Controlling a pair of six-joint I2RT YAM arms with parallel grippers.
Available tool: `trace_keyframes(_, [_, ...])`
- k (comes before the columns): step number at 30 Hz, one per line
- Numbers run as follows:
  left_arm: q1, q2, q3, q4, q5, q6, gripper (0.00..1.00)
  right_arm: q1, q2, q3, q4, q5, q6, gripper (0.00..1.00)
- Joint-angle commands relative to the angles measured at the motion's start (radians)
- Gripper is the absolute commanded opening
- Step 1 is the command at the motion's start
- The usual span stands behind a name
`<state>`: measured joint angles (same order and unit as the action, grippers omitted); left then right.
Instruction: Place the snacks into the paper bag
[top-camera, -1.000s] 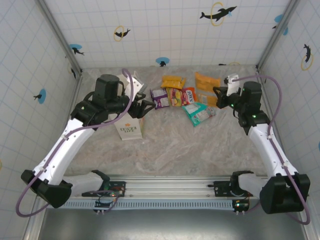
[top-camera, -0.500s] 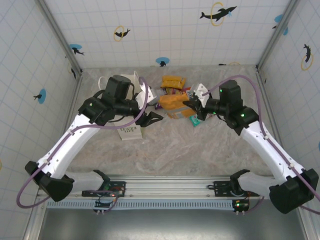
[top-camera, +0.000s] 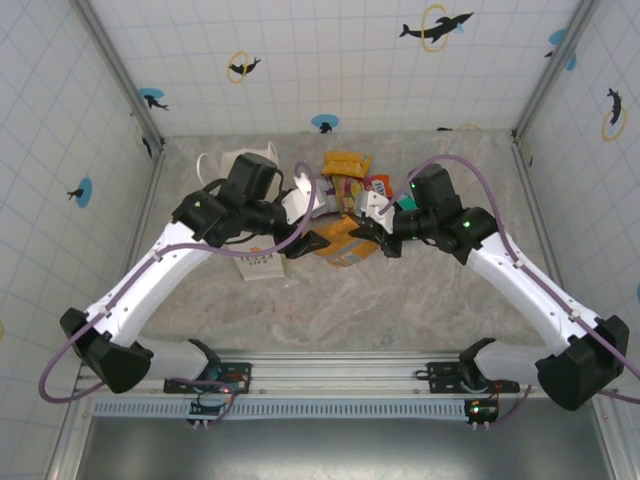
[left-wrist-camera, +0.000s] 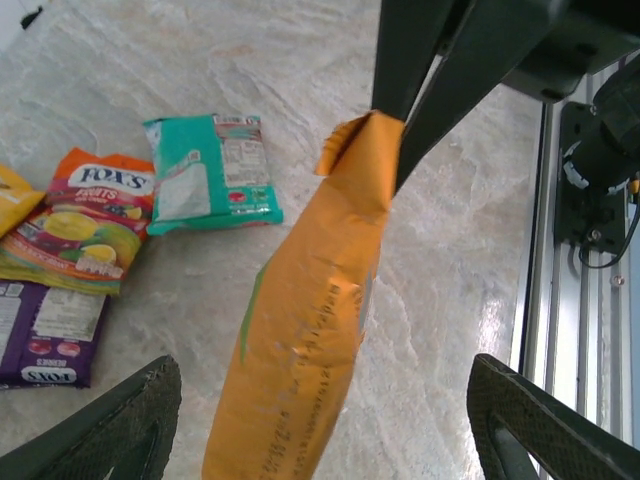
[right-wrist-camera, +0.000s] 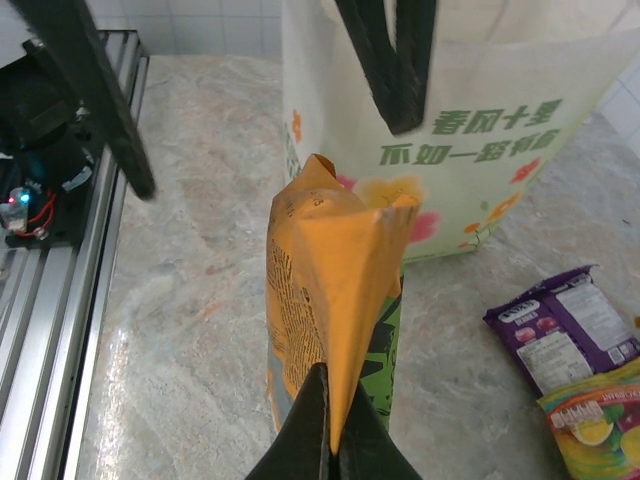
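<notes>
Overhead, the marbled beige table sits between white tiled walls dotted with dolphin stickers. The right tool is clamped on the top edge of an orange packet, which hangs clear of the table near the upright white paper bag. The left tool stands apart, one finger on either side of that packet. A teal packet and Fox's packets lie flat on the table.

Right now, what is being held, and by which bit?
The right gripper pinches the orange packet by its top edge; the left gripper holds nothing.
</notes>
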<state>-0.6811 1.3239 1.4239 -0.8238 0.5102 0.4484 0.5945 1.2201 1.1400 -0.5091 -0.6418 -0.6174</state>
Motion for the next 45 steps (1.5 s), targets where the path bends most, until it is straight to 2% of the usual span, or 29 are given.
trace_keyframes(1, [-0.010, 0.006, 0.001, -0.012, -0.018, 0.024, 0.76, 0.004, -0.030, 0.026, 0.005, -0.073, -0.062, 0.00])
trace_keyframes(11, [-0.026, 0.018, -0.047, 0.014, -0.003, 0.049, 0.74, 0.003, -0.041, 0.026, 0.033, -0.109, -0.073, 0.00])
trace_keyframes(23, [-0.038, 0.023, -0.092, 0.062, 0.012, 0.068, 0.64, 0.004, -0.041, 0.026, 0.050, -0.121, -0.067, 0.00])
trace_keyframes(26, [-0.041, 0.024, -0.094, 0.064, 0.026, 0.079, 0.55, 0.004, -0.044, 0.026, 0.052, -0.122, -0.064, 0.00])
trace_keyframes(30, [-0.042, 0.021, -0.092, 0.064, 0.033, 0.084, 0.36, 0.004, -0.050, 0.026, 0.052, -0.107, -0.066, 0.00])
trace_keyframes(35, [-0.041, 0.009, -0.095, 0.088, 0.033, 0.067, 0.23, 0.003, -0.065, 0.012, 0.063, -0.085, -0.060, 0.00])
trace_keyframes(36, [-0.041, 0.009, -0.095, 0.094, 0.033, 0.058, 0.22, 0.003, -0.072, 0.000, 0.082, -0.070, -0.049, 0.03])
trace_keyframes(40, [-0.041, -0.001, -0.095, 0.141, 0.009, 0.009, 0.19, 0.001, -0.138, -0.089, 0.206, 0.002, 0.007, 0.32])
trace_keyframes(43, [-0.042, -0.019, -0.095, 0.205, -0.031, -0.056, 0.15, -0.010, -0.222, -0.202, 0.374, 0.090, 0.100, 0.39])
trace_keyframes(45, [-0.041, -0.035, -0.095, 0.256, -0.057, -0.103, 0.14, -0.025, -0.278, -0.277, 0.494, 0.172, 0.193, 0.47])
